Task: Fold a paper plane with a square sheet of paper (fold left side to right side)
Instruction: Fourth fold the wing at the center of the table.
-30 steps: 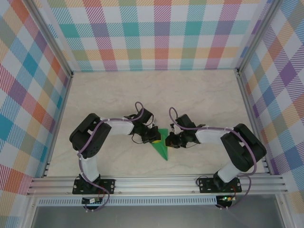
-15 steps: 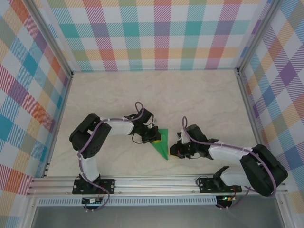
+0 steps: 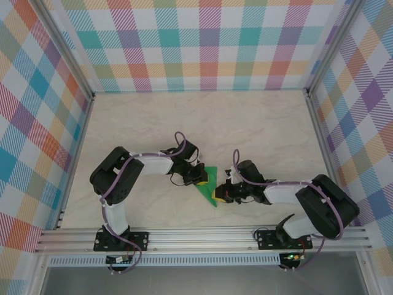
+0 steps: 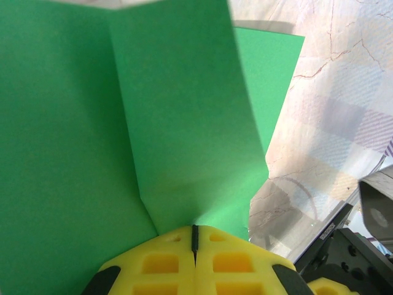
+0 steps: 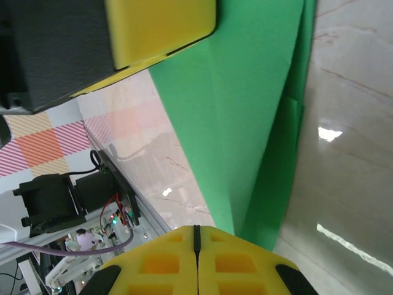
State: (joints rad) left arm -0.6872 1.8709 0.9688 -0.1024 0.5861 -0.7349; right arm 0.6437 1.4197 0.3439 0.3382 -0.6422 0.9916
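The bright green paper (image 3: 212, 174) lies on the table between my arms, folded into a slim pointed shape with its tip toward the near edge. My left gripper (image 3: 201, 179) rests on its left side. In the left wrist view its jaws (image 4: 195, 232) are shut with nothing in the slit, and their tips meet the paper (image 4: 172, 123) where a raised flap's crease ends. My right gripper (image 3: 219, 194) is at the paper's lower right edge. Its jaws (image 5: 197, 232) are shut and empty beside the folded layers (image 5: 252, 123). A left fingertip (image 5: 159, 24) shows at the top.
The pale marble tabletop (image 3: 258, 129) is bounded by plaid walls (image 3: 202, 43) on three sides. An aluminium rail (image 3: 202, 236) with both arm bases runs along the near edge. The black right arm (image 4: 362, 252) sits close at the lower right of the left wrist view.
My right gripper left the paper's upper right edge, swung out toward the near right, and has come back to the lower right edge. The left gripper and the paper stayed put.
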